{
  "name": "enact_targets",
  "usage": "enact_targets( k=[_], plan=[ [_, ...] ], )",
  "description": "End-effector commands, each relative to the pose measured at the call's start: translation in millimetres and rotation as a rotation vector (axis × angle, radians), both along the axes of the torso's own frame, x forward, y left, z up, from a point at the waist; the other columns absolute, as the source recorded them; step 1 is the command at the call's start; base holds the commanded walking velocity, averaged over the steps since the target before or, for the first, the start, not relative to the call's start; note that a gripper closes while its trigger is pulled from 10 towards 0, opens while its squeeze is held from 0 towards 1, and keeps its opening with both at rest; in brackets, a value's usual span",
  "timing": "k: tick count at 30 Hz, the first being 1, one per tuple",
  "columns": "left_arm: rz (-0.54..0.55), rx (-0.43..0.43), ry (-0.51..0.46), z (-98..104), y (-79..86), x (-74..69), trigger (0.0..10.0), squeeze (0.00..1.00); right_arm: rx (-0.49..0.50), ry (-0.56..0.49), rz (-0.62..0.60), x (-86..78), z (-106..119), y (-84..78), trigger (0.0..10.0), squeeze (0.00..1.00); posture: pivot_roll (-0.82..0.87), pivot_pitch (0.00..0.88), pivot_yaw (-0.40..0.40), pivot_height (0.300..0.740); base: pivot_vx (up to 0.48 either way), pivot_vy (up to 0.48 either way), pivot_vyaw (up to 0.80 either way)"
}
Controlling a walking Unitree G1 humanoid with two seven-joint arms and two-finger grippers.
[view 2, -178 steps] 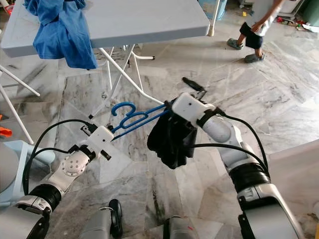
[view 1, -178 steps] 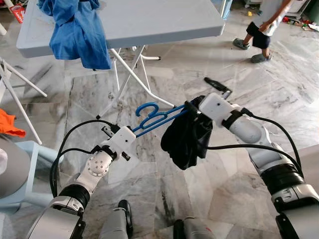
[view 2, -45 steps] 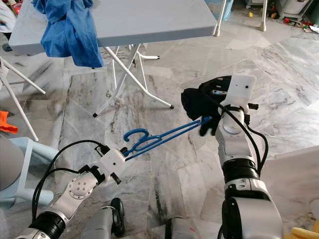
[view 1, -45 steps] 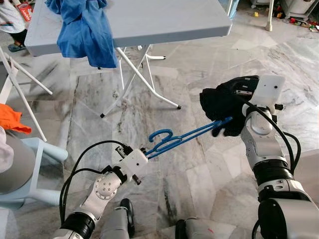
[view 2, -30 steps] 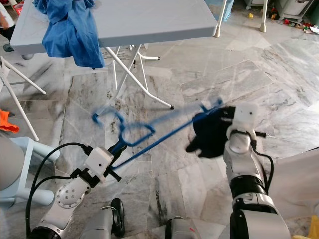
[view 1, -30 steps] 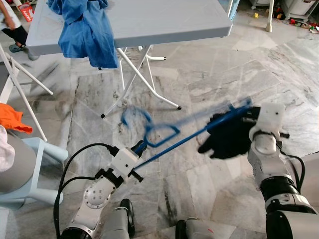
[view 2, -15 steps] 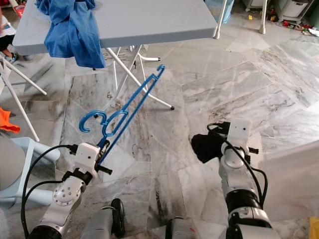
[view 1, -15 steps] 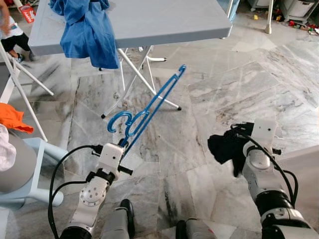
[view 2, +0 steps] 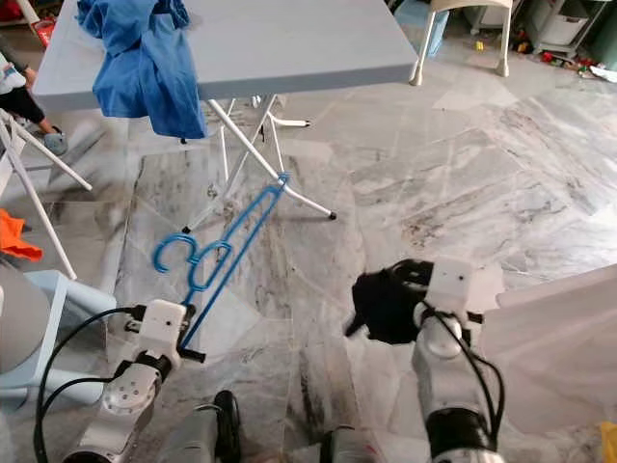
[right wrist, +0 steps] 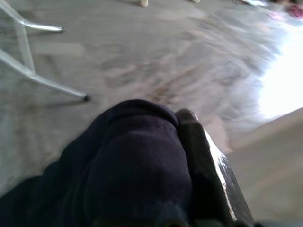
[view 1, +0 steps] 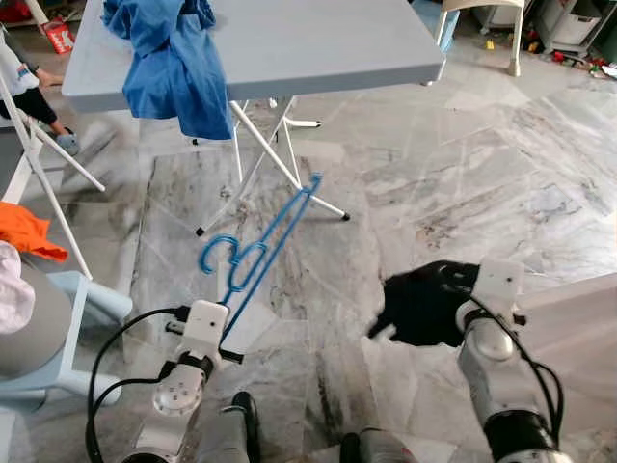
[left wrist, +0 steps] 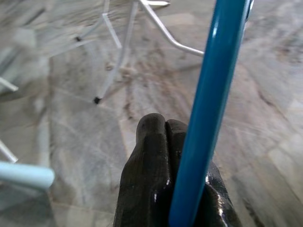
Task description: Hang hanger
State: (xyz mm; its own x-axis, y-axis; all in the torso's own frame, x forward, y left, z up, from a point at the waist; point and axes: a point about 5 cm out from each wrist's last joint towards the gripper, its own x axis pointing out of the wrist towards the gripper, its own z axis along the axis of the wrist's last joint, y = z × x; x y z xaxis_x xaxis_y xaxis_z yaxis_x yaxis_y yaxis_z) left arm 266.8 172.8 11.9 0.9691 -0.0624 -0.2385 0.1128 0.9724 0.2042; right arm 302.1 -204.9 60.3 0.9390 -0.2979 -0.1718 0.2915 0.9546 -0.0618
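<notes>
Gripping one end of the blue hanger with fingers pressed together, the left gripper holds it slanting up toward the grey table, while the right gripper clutches a dark garment above the marble floor.

My right gripper is closed on the dark garment. The blue hanger in my left gripper runs past the wrist picture's edge. A person beyond my left side is cut off and blurred.
</notes>
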Motion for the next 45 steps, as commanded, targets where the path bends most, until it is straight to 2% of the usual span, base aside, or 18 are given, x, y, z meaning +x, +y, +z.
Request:
enact_targets(
  k=[1,5,7,9,10,12,14,15,16,17,23,26,34,45],
  plan=[
    [0.077,-0.006,-0.004,0,10.2,-5.0,10.0,0.0,0.02,-0.035,0.058,-4.7,5,10.7,0.0,0.0,-0.08,0.183,-0.044,0.74,0.0,0.0,0.0],
    [0.156,-0.014,-0.028,11,22.8,-5.0,10.0,0.0,0.032,-0.086,0.148,-14.4,14,27.2,0.0,0.0,-0.08,0.183,-0.044,0.74,0.0,0.0,0.0],
    [0.17,-0.02,-0.027,13,25.5,-5.7,10.0,0.0,0.032,-0.095,0.16,-15.7,16,29.2,0.0,0.0,-0.08,0.182,-0.043,0.74,0.0,0.0,0.0],
    [0.224,-0.003,0.028,14,38.4,-11.8,10.0,0.0,0.03,-0.141,0.194,-18.8,27,34.5,0.0,0.0,-0.08,0.183,-0.042,0.74,0.0,0.0,0.0],
    [0.224,-0.003,0.028,14,38.4,-11.8,10.0,0.0,0.03,-0.141,0.194,-18.8,27,34.5,0.0,0.0,-0.08,0.183,-0.042,0.74,0.0,0.0,0.0],
    [0.294,-0.031,0.101,12,51.9,-20.6,10.0,0.0,0.002,-0.202,0.235,-18.1,41,39.8,0.0,0.0,-0.07,0.185,-0.042,0.74,0.0,0.0,0.0],
    [0.304,-0.039,0.102,12,52.7,-21.2,10.0,0.0,-0.001,-0.204,0.239,-18.3,42,40.3,0.0,0.0,-0.07,0.185,-0.042,0.74,0.0,0.0,0.0],
    [0.335,-0.082,0.127,16,54.6,-21.3,10.0,0.0,0.012,-0.219,0.252,-17.3,47,43.7,8.0,0.0,-0.06,0.186,-0.043,0.74,0.0,0.0,0.0],
    [0.343,-0.102,0.133,18,54.8,-20.8,10.0,0.0,0.018,-0.224,0.257,-16.9,49,45.0,8.0,0.0,-0.06,0.186,-0.043,0.74,0.0,0.0,0.0],
    [0.344,-0.114,0.127,21,54.7,-19.0,10.0,0.0,0.024,-0.228,0.262,-16.1,51,46.3,10.0,0.0,-0.06,0.186,-0.043,0.74,0.0,0.0,0.0],
    [0.309,-0.178,0.05,54,44.4,-5.3,10.0,0.0,0.026,-0.28,0.331,-11.3,67,60.1,10.0,0.0,-0.05,0.196,-0.039,0.74,0.0,0.0,0.0],
    [0.304,-0.197,0.042,63,40.5,-2.4,10.0,0.0,0.022,-0.302,0.354,-9.3,73,65.2,10.0,0.0,-0.05,0.198,-0.034,0.74,0.0,0.0,0.0],
    [0.296,-0.228,0.043,75,35.4,1.1,10.0,0.0,0.052,-0.337,0.396,-6.8,84,76.1,10.0,0.0,-0.04,0.203,-0.024,0.74,0.132,0.0,0.42],
    [0.289,-0.237,0.031,85,31.3,5.5,10.0,0.0,0.063,-0.352,0.419,-4.3,89,81.0,10.0,0.0,-0.04,0.201,-0.019,0.74,0.361,0.0,0.2]
  ],
)
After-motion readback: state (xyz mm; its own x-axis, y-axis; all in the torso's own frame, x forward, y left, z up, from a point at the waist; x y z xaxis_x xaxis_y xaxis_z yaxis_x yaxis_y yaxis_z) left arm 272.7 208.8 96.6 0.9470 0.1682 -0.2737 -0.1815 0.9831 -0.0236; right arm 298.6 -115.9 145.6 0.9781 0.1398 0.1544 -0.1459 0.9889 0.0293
